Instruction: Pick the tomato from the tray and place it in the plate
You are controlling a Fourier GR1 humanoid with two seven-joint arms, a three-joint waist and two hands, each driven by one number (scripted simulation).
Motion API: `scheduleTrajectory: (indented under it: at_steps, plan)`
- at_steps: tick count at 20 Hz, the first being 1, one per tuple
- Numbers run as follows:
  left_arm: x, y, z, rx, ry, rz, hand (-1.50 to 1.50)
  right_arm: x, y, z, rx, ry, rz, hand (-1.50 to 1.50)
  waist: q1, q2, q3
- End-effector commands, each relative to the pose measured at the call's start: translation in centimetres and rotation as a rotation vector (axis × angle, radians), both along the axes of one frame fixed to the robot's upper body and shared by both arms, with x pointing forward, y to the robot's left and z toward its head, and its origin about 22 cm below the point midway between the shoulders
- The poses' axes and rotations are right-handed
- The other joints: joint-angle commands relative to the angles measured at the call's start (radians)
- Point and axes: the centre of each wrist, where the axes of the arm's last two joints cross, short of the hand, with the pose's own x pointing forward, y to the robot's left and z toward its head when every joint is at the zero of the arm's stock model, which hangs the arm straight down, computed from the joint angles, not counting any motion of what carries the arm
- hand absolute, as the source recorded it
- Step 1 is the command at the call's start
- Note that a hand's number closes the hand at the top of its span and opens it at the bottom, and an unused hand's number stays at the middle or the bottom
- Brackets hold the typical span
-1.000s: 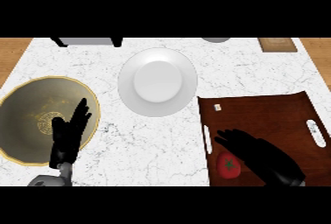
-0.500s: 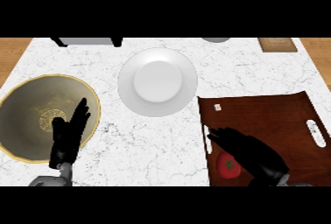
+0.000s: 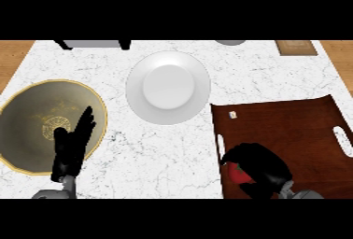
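Note:
The red tomato (image 3: 238,173) lies at the near left corner of the brown wooden tray (image 3: 296,126), partly covered. My right hand (image 3: 258,164) is over it with fingers curled round it, about half of the tomato showing. The white plate (image 3: 167,87) stands beyond the tray, up and to the left, with nothing on it. My left hand (image 3: 71,148) rests open, fingers up, at the lower left over the rim of a gold-rimmed dish.
A large gold-rimmed dark dish (image 3: 48,122) fills the left side. A small white tag (image 3: 234,114) lies on the tray's far left corner. At the counter's back edge are a dark-framed grey object (image 3: 93,44), a grey round thing (image 3: 230,42) and a brown board (image 3: 296,47).
My right hand has moved left and down over the tomato and curled its fingers round it, hiding part of it. The left hand has not moved.

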Motion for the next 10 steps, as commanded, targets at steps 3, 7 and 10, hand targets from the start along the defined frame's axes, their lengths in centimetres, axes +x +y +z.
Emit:
scheduleTrajectory:
  at_steps: [3, 7, 10]
  plan:
    - [-1.2, -0.1, 0.5, 0.019, -0.007, 0.008, 0.00, -1.0, -0.3, -0.9, 0.007, -0.073, 0.051, 1.50, -0.001, -0.001, 0.000]
    - [0.0, -0.7, 0.8, 0.013, -0.005, 0.003, 0.00, 1.5, -1.4, 0.7, 0.020, -0.174, 0.018, 1.50, 0.000, 0.000, 0.000]
    - [0.5, 0.0, 0.9, 0.017, -0.012, 0.018, 0.00, 1.2, -1.2, 2.3, 0.073, -0.264, -0.055, 1.50, -0.002, 0.000, 0.000]
